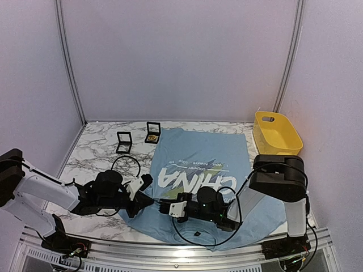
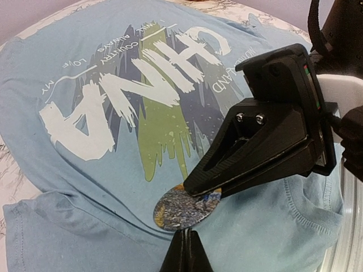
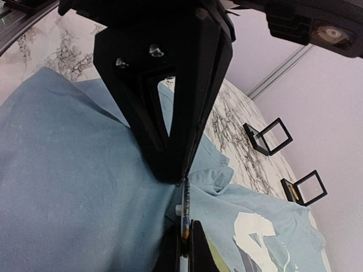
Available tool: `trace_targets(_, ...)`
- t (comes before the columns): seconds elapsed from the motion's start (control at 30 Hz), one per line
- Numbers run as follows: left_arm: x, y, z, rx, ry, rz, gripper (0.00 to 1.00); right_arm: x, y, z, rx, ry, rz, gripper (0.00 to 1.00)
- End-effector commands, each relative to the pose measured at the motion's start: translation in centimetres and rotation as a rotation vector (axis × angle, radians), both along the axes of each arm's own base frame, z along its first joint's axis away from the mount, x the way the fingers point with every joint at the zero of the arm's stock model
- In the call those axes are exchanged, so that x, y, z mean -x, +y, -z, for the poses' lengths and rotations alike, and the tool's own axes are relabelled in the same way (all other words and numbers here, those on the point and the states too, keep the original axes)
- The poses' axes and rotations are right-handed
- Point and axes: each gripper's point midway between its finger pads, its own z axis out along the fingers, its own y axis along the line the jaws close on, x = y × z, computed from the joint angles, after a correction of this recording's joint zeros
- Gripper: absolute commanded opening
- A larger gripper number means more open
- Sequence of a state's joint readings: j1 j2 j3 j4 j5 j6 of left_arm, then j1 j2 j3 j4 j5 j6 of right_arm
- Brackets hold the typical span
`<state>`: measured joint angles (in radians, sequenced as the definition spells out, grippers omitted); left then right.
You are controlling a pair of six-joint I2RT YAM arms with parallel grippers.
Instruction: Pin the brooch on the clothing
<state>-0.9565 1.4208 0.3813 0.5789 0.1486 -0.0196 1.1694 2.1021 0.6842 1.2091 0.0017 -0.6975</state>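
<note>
I have the brooch (image 2: 184,208) pinched from two sides: my left fingers (image 2: 180,252) are shut on its near rim and my right fingers (image 2: 227,175) are shut on the opposite edge. It sits low over the T-shirt (image 2: 85,170), between print and collar, at the near left of the cloth on the desk (image 1: 96,153). I judge the disc light, stiff and slick. The cloth is soft and will bunch, so I would hold the brooch by the rim only.

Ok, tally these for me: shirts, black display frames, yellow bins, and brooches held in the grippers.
T-shirt: 1
black display frames: 2
yellow bin: 1
brooch, held: 1
Total: 5
</note>
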Motion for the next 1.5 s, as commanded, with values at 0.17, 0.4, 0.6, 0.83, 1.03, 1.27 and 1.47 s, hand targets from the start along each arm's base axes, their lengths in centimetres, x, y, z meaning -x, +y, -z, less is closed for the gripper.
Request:
trace_targets(0.17,-0.5,0.5,-0.1,0.011,-0.007,-0.023,0.00,2.6,0.0,-2.7,-0.151,0.333,-0.201,0.00)
trace_targets(0.4,-0.2,0.6,0.5,0.000,0.004,-0.011,0.00,2.3,-0.3,-3.4,-0.205,0.408,-0.245,0.00)
trace_targets(0.6,-0.4,0.9,-0.3,-0.002,-0.055,-0.003,0.49,2.3,-0.1,-3.6,-0.216,0.468,-0.281,0.00)
trace_targets(0.83,-0.9,0.7,-3.0,0.047,-0.173,0.013,0.45,2.5,-0.1,-3.5,-0.196,0.475,-0.292,0.00)
trace_targets(1.03,0.4,-0.1,-1.5,0.015,-0.163,0.120,0.41,2.5,-0.1,-3.6,-0.191,0.467,-0.296,0.00)
trace_targets(1.27,0.5,-0.5,-1.4,-0.005,-0.212,0.168,0.40,3.0,-0.2,-3.5,-0.170,0.464,-0.323,0.00)
trace_targets(1.47,1.4,-1.2,-1.5,0.008,-0.243,0.238,0.31,3.2,-0.1,-3.5,-0.158,0.456,-0.337,0.00)
